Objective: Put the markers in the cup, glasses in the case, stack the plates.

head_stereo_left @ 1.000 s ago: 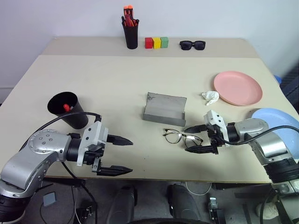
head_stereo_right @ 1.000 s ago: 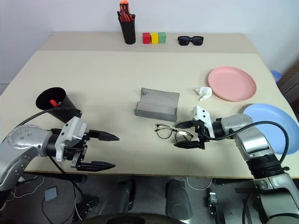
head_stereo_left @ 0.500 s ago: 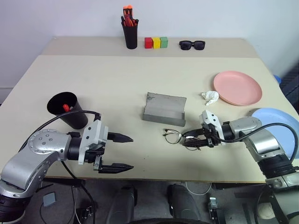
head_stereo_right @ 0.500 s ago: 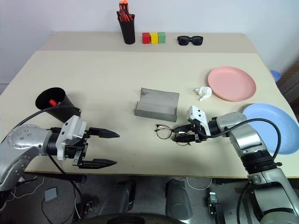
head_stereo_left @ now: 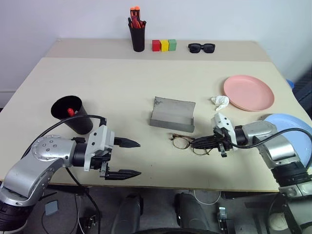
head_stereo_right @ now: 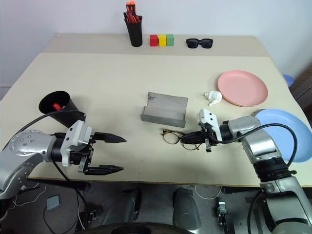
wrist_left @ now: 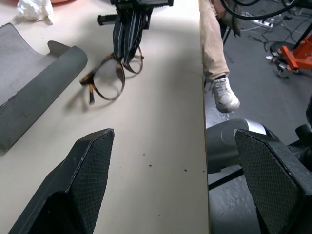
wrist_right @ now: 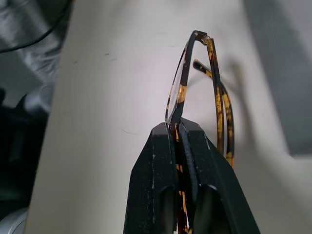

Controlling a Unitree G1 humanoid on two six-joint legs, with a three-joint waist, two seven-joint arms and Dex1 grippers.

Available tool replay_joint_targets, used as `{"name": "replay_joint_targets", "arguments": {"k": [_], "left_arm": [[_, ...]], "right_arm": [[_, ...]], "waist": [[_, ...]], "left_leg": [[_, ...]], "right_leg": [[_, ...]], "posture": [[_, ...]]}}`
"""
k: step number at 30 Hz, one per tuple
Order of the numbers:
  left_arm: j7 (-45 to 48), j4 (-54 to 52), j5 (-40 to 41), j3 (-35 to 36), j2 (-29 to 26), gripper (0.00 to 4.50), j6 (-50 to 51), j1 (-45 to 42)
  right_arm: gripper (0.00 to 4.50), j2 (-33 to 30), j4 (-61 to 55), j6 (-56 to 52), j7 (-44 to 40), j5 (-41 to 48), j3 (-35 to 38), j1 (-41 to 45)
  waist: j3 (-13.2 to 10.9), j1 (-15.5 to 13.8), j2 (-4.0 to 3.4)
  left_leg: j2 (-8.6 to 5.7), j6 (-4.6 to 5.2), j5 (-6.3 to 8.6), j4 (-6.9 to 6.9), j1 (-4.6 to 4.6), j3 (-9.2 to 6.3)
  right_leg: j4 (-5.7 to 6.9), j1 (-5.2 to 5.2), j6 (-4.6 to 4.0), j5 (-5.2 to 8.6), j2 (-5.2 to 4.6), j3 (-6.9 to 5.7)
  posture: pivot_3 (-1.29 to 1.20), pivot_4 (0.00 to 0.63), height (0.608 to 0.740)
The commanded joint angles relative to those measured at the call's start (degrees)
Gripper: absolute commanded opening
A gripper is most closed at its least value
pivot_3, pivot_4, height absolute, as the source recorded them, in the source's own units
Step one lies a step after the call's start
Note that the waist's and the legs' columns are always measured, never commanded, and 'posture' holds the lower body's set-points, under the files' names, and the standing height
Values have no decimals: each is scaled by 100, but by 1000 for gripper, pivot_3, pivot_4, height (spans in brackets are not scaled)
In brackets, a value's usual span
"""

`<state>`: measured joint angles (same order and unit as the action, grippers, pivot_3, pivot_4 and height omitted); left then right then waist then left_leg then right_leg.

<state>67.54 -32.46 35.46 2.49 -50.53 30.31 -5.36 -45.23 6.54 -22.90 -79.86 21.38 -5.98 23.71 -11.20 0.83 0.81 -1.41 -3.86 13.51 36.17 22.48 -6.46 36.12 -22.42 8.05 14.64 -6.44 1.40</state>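
The thin-framed glasses (head_stereo_left: 183, 142) lie on the table just in front of the open grey case (head_stereo_left: 171, 114). My right gripper (head_stereo_left: 196, 143) is shut on their right rim; the right wrist view shows the frame (wrist_right: 177, 88) pinched between the fingertips (wrist_right: 163, 141). The black cup (head_stereo_left: 73, 116) stands at the near left with a marker's red end (head_stereo_left: 70, 112) inside. My left gripper (head_stereo_left: 132, 158) hovers open in front of the cup, holding nothing. The pink plate (head_stereo_left: 248, 92) and the blue plate (head_stereo_left: 292, 127) lie apart at the right.
At the table's back edge stand a black holder of orange-red pens (head_stereo_left: 137, 36), three coloured blocks (head_stereo_left: 163, 45) and black sunglasses (head_stereo_left: 201, 47). A crumpled white paper (head_stereo_left: 219, 101) lies beside the pink plate. A person's leg and shoe (wrist_left: 222, 92) show past the table edge.
My right gripper went from open around the glasses' right lens to shut on the rim. The left arm has kept still.
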Motion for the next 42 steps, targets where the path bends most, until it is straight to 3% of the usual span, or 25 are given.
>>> {"name": "replay_joint_targets", "arguments": {"k": [1,8,14,21,31,34,41,42], "left_arm": [[-43,-56,-10,-32,22,4065,-111,-95],[-194,-58,8,-101,97,4065,-92,-75],[-367,-115,1,-140,167,4065,-82,-63],[-711,-290,20,-81,226,4065,-5,31],[-929,-439,89,64,145,4065,64,156],[-945,-446,98,76,134,4065,60,177],[-998,-315,68,-28,245,4065,25,50],[-1010,-298,93,-31,271,4065,34,14]], "right_arm": [[50,-173,-364,-147,-13,420,543,108],[50,192,-417,-502,385,979,952,1010],[50,831,58,-159,718,673,660,1560],[50,1817,1629,1164,986,-52,288,1968],[50,1958,2615,1722,727,-457,180,2109],[920,1890,2552,1646,605,-477,199,2080],[4285,1524,1898,1345,439,-437,269,1708],[4404,1505,1837,1320,484,-433,291,1667]], "waist": [[0,3,0],[-6,45,-9],[-7,2,-6],[-9,43,-9],[-11,42,-13],[-11,42,-13],[-11,34,-13],[-11,36,-13]], "left_leg": [[0,0,0,-2,0,0],[4,0,0,-10,-1,3],[3,0,0,-15,3,3],[5,0,0,-19,4,3],[5,-1,0,-23,4,3],[5,-1,0,-23,4,3],[5,-1,0,-23,5,3],[5,-1,0,-23,4,3]], "right_leg": [[1,-1,0,0,0,0],[2,-9,-4,2,1,1],[-2,-10,-4,2,1,0],[1,-17,0,-1,5,1],[2,-21,7,-5,6,1],[3,-21,6,-5,6,1],[2,-20,6,-5,6,1],[2,-20,6,-4,6,1]], "posture": [[0,150,740],[0,150,740],[0,150,740],[0,150,740],[0,150,740],[0,150,740],[0,150,740],[0,150,740]]}}
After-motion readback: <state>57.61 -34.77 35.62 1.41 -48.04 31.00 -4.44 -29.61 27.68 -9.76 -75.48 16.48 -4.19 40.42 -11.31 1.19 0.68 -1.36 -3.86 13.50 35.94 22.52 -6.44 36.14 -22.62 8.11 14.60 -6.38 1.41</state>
